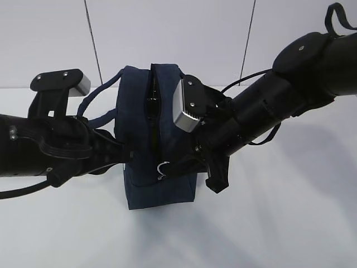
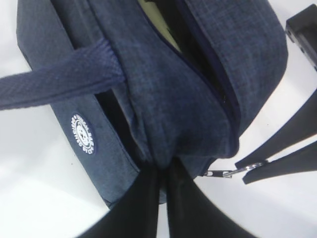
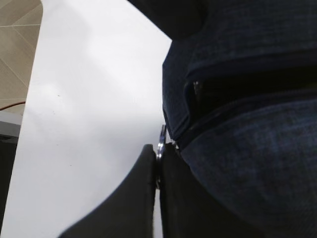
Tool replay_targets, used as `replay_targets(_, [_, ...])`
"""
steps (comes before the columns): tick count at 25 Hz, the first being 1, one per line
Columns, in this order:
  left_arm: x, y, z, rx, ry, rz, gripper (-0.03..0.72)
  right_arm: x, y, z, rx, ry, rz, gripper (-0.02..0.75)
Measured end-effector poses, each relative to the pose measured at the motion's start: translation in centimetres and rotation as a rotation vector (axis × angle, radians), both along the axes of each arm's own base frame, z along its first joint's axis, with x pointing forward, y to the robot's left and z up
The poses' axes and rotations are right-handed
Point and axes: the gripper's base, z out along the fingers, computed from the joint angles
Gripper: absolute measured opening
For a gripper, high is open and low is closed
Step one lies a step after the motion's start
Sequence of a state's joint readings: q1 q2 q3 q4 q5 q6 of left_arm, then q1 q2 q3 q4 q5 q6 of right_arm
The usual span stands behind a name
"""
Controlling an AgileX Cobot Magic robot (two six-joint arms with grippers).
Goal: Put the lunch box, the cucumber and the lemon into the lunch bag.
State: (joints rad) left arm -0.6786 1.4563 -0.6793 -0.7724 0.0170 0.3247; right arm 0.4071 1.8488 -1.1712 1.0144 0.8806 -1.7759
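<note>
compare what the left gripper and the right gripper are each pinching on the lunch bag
The left gripper is shut on a fold of the lunch bag fabric; the right gripper is shut on the metal zipper ring. The left grips by the emblem side, the right at the zipper's end. Both are fully closed.

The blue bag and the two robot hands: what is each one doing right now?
lunch bag: standing on the table, zipper partly open.
lunch box: inside the bag, pale lid showing through the gap.
ring pull: pinched by the right gripper.
left gripper: fingers shut on the bag's fabric.
right gripper: fingers shut on the ring pull.
</note>
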Motion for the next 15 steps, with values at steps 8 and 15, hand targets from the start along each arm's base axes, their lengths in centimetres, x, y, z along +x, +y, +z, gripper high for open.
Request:
replay_targets(8, [0.0,0.0,0.0,0.001,-0.001,-0.001,0.000,0.1,0.0,0.9,0.010,-0.015,-0.012,-0.013])
replay_targets(15, [0.0,0.0,0.0,0.001,-0.001,-0.001,0.000,0.8,0.4,2.4,0.030,-0.033,-0.025,-0.013])
